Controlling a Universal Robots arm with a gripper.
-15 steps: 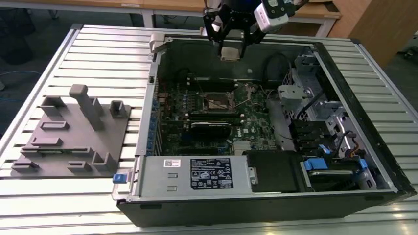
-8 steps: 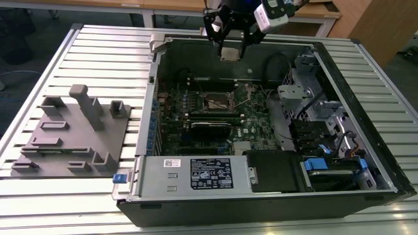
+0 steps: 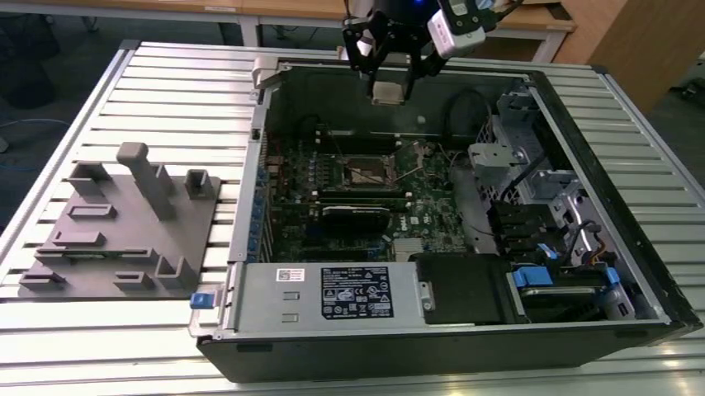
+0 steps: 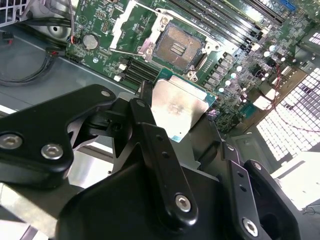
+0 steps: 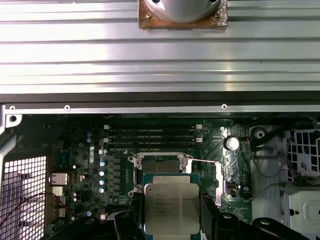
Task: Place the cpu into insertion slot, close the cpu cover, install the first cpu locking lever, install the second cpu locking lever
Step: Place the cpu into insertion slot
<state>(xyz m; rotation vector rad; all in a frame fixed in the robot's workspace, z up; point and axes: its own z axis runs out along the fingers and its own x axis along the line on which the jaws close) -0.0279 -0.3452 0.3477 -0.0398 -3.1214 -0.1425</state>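
My gripper (image 3: pixel 388 82) hangs above the inside of the open computer case, shut on the cpu (image 3: pixel 388 91). In both wrist views the cpu (image 4: pixel 179 109) (image 5: pixel 171 206) shows its silvery-grey top, pinched at two opposite edges by black fingers (image 4: pixel 146 120) (image 5: pixel 211 212). The insertion slot (image 3: pixel 368 172) (image 4: pixel 179 46) (image 5: pixel 160 164) lies bare on the green motherboard, well below the cpu and apart from it. The cpu cover (image 4: pixel 126 25) stands swung up beside the slot. A thin wire locking lever (image 5: pixel 202 161) juts out from the socket's side.
The case walls (image 3: pixel 256 165) ring the motherboard. Long black memory slots (image 5: pixel 152 135) run beside the socket. A black card (image 3: pixel 355 216), a power supply (image 3: pixel 330 289) and drive cages with cables (image 3: pixel 529 173) crowd the case. A grey fixture plate (image 3: pixel 121 223) sits on the exterior view's left.
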